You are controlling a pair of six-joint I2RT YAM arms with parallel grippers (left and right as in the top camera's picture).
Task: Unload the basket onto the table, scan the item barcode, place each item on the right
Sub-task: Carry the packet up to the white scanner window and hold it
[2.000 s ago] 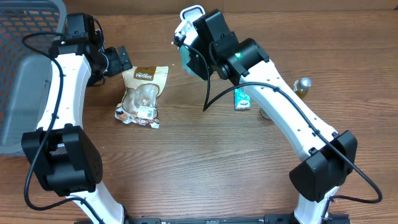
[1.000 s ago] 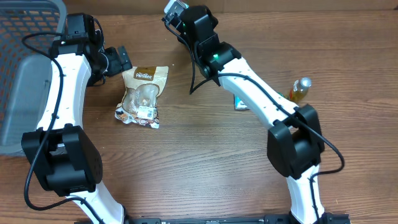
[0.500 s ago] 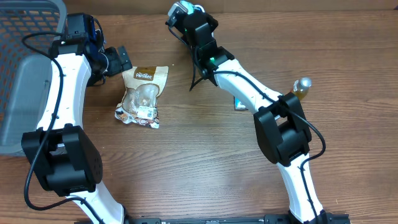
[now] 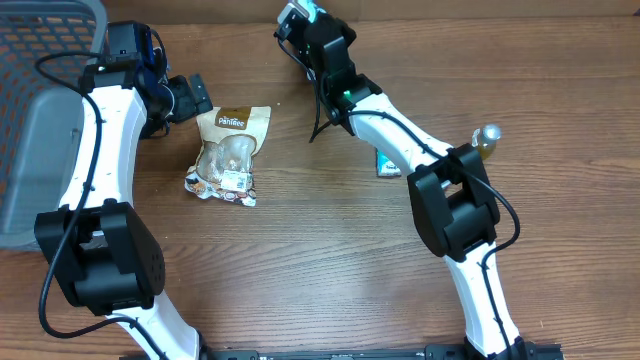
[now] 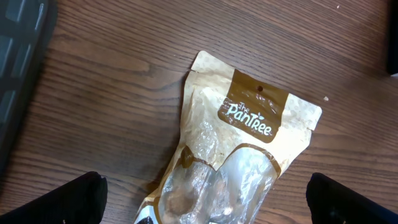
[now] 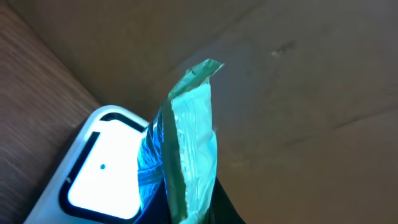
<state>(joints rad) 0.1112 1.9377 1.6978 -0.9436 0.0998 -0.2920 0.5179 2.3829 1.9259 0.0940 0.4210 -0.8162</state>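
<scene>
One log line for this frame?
right pincer: shut on teal packet, at scanner | left pincer: open, above Pantree pouch

Tan pouch (image 5: 242, 155) w/ brown "The Pantree" label lies flat on wood worktop (image 5: 112, 81), mid-frame, label end twd 1 o'clock, clear window twd 6. Pincer (image 5: 208, 198) fingers (image 5: 81, 198) at 7 & 5, wide apart, clear of pouch. Dark basket (image 5: 18, 74) edge at 9.

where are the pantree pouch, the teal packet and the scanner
pantree pouch (image 5: 249, 118), left wrist view, on its brown label
teal packet (image 6: 193, 146), right wrist view, on its side panel
scanner (image 6: 106, 183), right wrist view, on its lit window
</scene>
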